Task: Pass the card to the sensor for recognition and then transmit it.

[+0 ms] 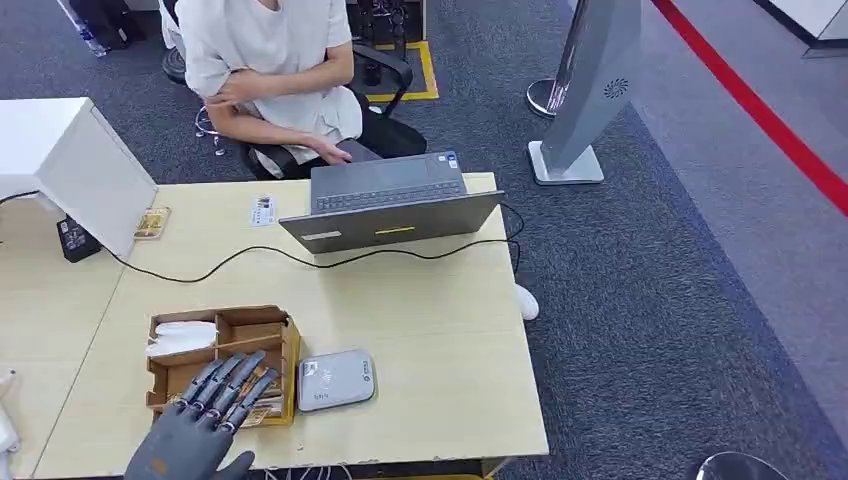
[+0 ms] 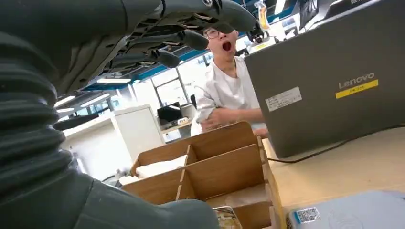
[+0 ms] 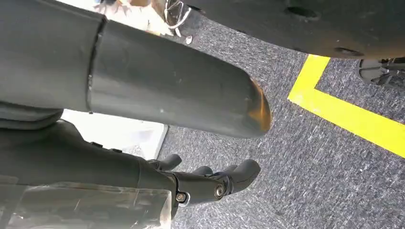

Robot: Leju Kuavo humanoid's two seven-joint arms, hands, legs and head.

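Left hand [image 1: 205, 415] hovered empty, fingers spread, over the card [image 1: 262, 412] beneath: thin, stiff, slippery, probably best pinched by its edge.

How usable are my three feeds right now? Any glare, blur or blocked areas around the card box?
Head view: even light, sharp; the left hand covers the wooden box's near compartments. Left wrist view: the hand's cover looms dark and soft, bright ceiling lights behind, while the laptop label reads clearly. Right wrist view: the right hand hangs over sharp carpet; a glare spot on the grey thumb.
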